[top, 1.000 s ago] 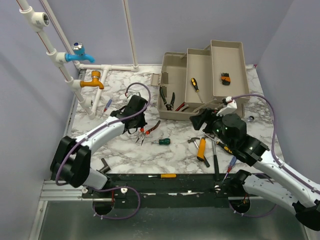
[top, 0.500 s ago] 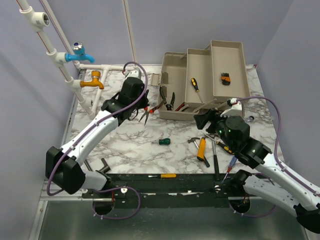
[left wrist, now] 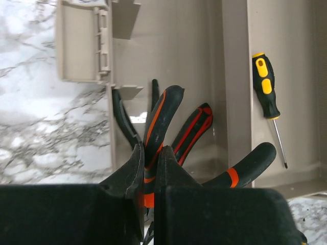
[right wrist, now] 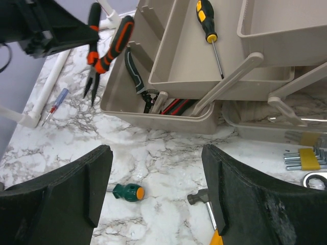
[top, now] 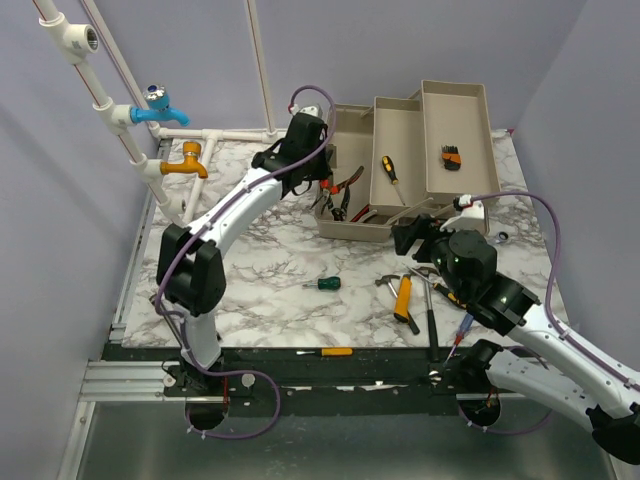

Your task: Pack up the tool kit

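Hanging over the left end of the open toolbox (top: 345,232), a pair of black-and-orange pliers (top: 345,185) is clenched in the left hand (top: 318,178), the fingers pinched shut on it seemingly close to the pivot. Other pliers already lie in the bottom compartment below. The toolbox stands at the far right of the marble tabletop (top: 250,270), its fold-out trays (top: 400,130) stepped open, with a yellow-handled screwdriver (top: 391,168) in the middle one.

Stiff steel with rubbery handles, the pliers look moderately heavy and not at all fragile. Their loose pivot probably lets the handles splay, so a hold near the joint seems the steadier one.

Nearer the camera, the right hand (top: 410,238) hovers spread wide and holding nothing, just in front of the toolbox. A green-handled screwdriver (top: 325,283) and an orange-handled hammer (top: 403,296) wait on the tabletop.
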Robot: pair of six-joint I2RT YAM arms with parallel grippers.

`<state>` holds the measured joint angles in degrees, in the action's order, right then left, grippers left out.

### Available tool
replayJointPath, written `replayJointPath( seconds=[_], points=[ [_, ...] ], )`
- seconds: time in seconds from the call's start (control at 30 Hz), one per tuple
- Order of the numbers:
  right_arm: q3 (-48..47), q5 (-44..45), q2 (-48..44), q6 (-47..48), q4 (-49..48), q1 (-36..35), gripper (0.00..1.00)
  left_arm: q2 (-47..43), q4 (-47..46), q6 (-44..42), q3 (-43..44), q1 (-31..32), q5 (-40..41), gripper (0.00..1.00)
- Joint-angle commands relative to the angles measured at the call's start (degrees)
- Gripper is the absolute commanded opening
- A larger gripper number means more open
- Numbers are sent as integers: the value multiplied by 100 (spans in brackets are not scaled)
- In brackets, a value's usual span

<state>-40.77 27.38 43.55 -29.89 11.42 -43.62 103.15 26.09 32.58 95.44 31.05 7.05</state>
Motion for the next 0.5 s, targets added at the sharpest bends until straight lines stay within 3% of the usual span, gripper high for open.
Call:
replayJointPath(
  seconds=[0.0,0.33,0.4,0.47],
  points=[
    [-89,261,46,203,-279,-31,79,585,-117,208,727,-81,-1001,0],
    [-62,309,286,291,-564,-33,79,1139,-1087,975,565,-126,-2310,0],
    [-111,279,389,340,-638,-27,79,1193,-1036,947,501,-125,-2305,7],
    [-162,225,494,372,-684,-32,79,1045,-1294,864,174,-125,-2275,25]
  ],
)
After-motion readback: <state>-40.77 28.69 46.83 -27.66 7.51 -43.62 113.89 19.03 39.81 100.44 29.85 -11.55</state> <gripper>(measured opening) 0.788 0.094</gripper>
